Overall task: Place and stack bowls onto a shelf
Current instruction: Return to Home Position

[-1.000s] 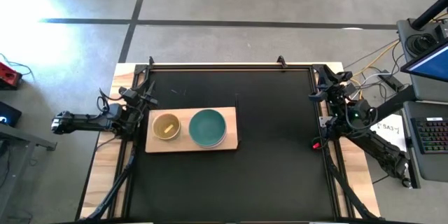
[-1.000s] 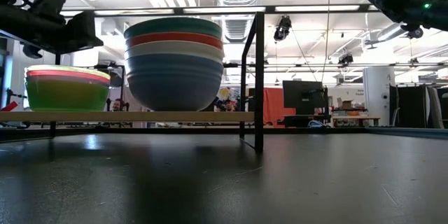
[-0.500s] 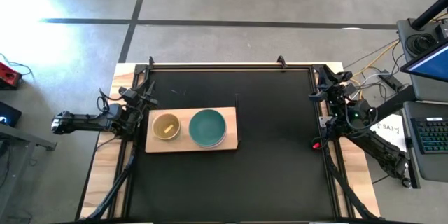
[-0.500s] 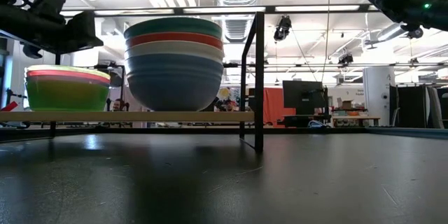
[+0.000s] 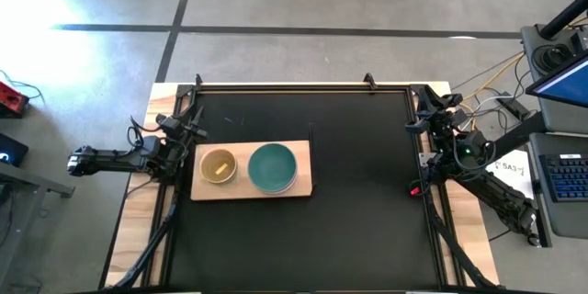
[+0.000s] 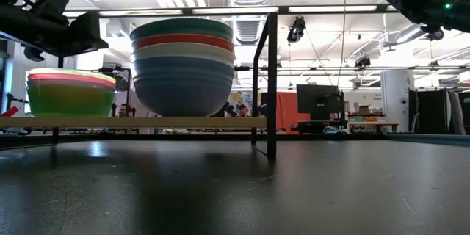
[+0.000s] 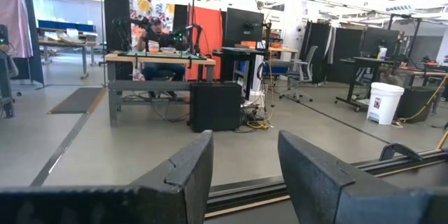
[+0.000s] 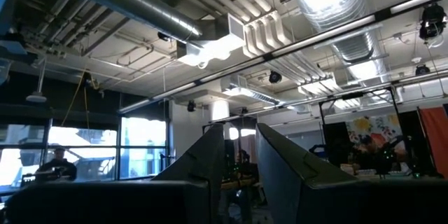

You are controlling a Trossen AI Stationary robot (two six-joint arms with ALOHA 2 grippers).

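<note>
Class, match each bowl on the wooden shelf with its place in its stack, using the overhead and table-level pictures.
1. teal bowl
2. pale blue bowl
3. yellow bowl
4. green bowl

a. bottom of the small stack
b. top of the large stack
c. top of the small stack
d. bottom of the large stack

Pairs: 1-b, 2-d, 3-c, 4-a.

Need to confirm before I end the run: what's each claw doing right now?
Left claw: open, holding nothing.
Right claw: open by a narrow gap, holding nothing.
</note>
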